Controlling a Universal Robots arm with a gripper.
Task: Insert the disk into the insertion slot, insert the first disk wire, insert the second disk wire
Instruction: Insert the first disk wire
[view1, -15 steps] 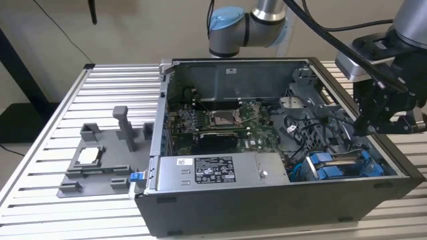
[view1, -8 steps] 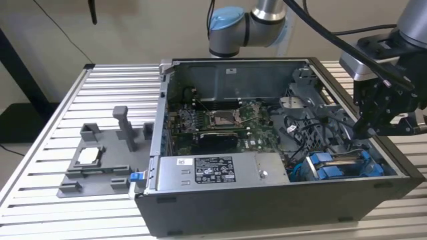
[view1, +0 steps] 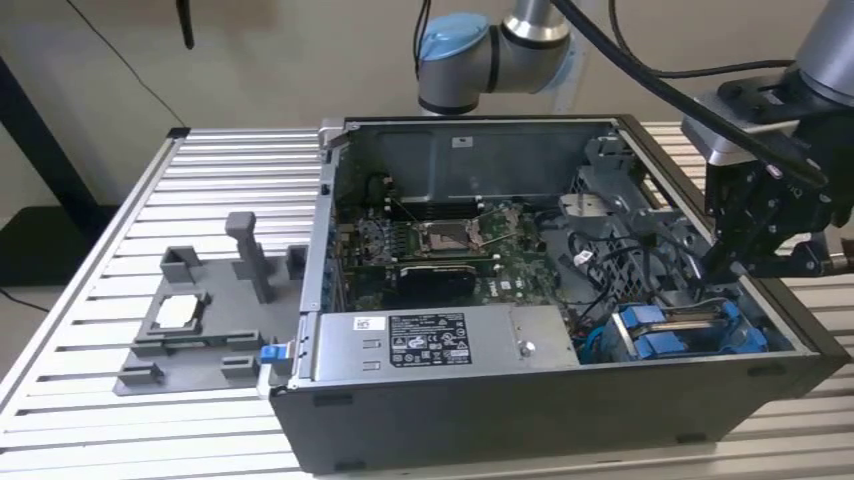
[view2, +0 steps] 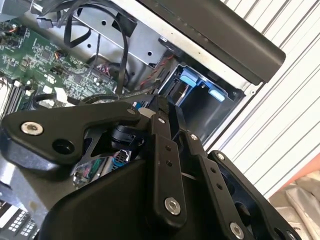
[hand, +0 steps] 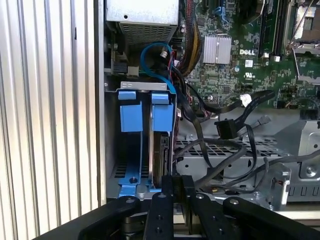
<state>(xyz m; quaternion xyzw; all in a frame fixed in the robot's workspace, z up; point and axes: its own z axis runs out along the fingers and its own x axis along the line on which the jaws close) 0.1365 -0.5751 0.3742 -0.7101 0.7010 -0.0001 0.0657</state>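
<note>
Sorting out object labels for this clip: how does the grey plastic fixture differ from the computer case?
The fixture is light grey, low and flat with upright posts; the computer case is dark, much larger and box-shaped. The fixture carries a small square chip; the case holds a green motherboard. Both rest on the slatted table.

Two things are carried by a table of ribbed silver aluminium slats (view1: 147, 200). An open dark grey metal computer case (view1: 534, 425) is set towards the exterior view's right. A grey plastic fixture with upright posts (view1: 200, 350) is laid just beside it, on the exterior view's left.
</note>
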